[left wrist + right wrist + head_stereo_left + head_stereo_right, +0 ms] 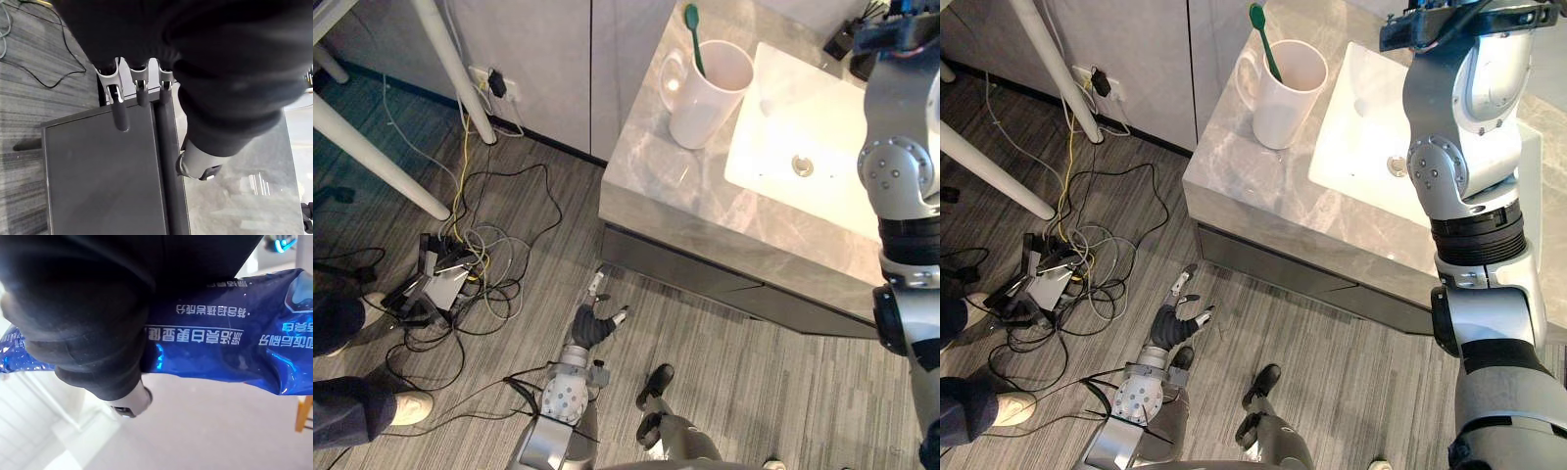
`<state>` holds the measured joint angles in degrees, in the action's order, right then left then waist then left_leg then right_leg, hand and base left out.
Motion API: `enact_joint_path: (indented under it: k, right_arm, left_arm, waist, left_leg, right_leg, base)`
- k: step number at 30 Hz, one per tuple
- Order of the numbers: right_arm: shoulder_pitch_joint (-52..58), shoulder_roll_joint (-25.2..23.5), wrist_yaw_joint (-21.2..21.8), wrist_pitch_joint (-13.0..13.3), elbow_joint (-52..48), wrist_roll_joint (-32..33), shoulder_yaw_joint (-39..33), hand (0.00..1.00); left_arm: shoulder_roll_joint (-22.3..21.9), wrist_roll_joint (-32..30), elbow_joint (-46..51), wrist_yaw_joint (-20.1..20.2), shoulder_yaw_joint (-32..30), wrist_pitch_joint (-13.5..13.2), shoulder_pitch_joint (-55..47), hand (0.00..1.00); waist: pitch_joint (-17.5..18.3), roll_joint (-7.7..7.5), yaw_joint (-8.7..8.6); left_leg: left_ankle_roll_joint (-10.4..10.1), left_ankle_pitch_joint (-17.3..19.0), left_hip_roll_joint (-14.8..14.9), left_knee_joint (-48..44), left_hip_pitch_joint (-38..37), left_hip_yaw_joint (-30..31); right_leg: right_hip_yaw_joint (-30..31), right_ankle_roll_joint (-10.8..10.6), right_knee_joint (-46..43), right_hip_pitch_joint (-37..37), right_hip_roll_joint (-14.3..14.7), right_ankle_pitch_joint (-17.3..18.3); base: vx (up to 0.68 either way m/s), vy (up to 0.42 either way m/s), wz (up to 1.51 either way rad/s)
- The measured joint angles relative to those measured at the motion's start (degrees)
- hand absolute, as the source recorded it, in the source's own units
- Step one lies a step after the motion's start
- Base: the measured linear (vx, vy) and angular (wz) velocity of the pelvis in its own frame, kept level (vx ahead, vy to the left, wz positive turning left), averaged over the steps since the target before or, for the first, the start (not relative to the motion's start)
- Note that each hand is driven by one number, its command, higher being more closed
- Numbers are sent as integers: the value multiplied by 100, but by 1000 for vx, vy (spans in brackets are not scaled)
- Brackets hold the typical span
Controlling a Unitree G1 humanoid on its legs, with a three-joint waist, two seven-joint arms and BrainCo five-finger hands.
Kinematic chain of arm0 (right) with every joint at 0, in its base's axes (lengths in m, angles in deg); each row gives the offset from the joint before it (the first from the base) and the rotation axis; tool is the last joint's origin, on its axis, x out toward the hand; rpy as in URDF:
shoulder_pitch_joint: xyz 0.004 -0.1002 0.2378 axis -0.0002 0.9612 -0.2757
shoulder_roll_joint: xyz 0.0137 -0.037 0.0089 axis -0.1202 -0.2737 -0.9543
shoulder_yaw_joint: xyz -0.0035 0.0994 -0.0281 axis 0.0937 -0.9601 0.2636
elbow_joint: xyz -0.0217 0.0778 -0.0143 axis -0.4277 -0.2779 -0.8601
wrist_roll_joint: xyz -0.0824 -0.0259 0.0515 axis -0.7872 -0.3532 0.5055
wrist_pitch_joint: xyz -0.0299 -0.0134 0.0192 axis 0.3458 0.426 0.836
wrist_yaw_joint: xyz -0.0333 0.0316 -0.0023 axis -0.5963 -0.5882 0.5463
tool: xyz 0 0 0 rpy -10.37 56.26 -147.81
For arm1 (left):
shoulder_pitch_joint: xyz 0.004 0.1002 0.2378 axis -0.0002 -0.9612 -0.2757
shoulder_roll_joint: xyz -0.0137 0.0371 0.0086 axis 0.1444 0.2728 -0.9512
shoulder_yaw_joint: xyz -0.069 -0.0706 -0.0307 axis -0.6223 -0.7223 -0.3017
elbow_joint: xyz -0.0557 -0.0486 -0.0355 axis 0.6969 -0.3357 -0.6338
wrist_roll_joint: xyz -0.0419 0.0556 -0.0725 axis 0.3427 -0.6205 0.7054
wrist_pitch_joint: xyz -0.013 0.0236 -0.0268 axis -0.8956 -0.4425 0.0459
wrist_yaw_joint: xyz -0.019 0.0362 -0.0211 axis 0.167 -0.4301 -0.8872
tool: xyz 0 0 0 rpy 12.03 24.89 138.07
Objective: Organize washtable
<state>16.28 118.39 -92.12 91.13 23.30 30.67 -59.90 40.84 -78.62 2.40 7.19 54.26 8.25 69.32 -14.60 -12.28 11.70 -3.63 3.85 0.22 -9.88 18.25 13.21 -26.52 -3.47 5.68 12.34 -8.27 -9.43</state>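
The step in hand looks like carrying: the right robot hand (111,374) is clamped on a shiny blue tube (220,352), probably toothpaste, with the thumb curled over its body near the crimped end. The right arm rises past the sink's side of the desk (685,196), so the tube is held up in the air, not resting on anything. The left robot hand (593,327) hangs low in front of the desk's dark cabinet front (102,176), its fingers straight and apart, holding nothing.

The white mug (700,98) stands upright at the desk's back corner, just beside the sink (773,147), with 1 green toothbrush (693,29) leaning inside it. The likely next move is to bring the tube to that mug and lower it in beside the brush, or lay it on the bare stone next to it. That calls for lining the tube up with the mug's mouth before the thumb lets go. A slanted entry could knock the toothbrush or tip the mug toward the basin.

The desk is grey veined stone with a glossy face, and the white basin is empty. The floor (754,372) is grey striped carpet. To the left, a tangle of cables (499,245) runs from a wall socket (499,83) past 2 white table legs (450,59), and a person's shoe (401,406) shows at the edge.
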Motion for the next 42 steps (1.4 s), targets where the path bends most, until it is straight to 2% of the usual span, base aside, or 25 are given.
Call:
enact_joint_path:
  k: [2,9,15,19,22,29,42]
  right_arm:
    - [-127,0,-12,-6,93,2,137,100]
    - [-137,3,-34,-9,91,45,151,100]
    - [-136,19,-152,-57,94,41,168,100]
    - [-117,278,-162,-174,110,42,295,100]
    - [-109,360,-211,-180,115,38,295,100]
    - [-50,419,-255,-179,115,-25,294,100]
    - [-17,-40,-532,-179,113,-51,243,100]
  left_arm:
    - [1,96,-50,-10,29,1,-7,0]
    - [-8,239,-108,-35,90,9,-2,0]
    - [-5,248,-108,-60,153,8,0,0]
    - [-6,252,-108,-128,188,10,0,0]
    - [-5,250,-107,-142,188,9,0,0]
    - [-4,248,-99,-256,178,8,-9,0]
    - [-255,221,116,-574,70,20,9,0]
  waist:
    - [-39,53,7]
    - [-70,96,-8]
    - [-178,154,-131]
    - [-267,212,-153]
    - [-342,301,-159]
    - [-396,377,-161]
    - [-421,391,-147]
  left_leg:
    - [1,-1,-9,-6,27,1]
    - [3,-2,-12,-18,146,-16]
    - [4,-2,-28,-21,205,-25]
    - [6,-3,-31,-51,308,-74]
    - [7,-4,-41,-59,326,-84]
    - [8,-4,-50,-80,408,-74]
    - [11,-6,-35,-60,427,-155]
  right_leg:
    - [2,-7,0,23,-2,-5]
    - [15,-16,0,154,-2,-15]
    - [49,-34,0,213,-51,-29]
    - [140,-38,0,347,-60,-103]
    - [153,-47,0,369,-72,-115]
    - [152,-47,0,432,-75,-116]
    - [299,-118,0,516,-43,-248]
  base:
    - [-4,5,2]
    - [3,0,0]
    - [1,5,-1]
    - [-1,19,-10]
    - [-1,5,-1]
    - [0,0,0]
    - [0,6,-3]
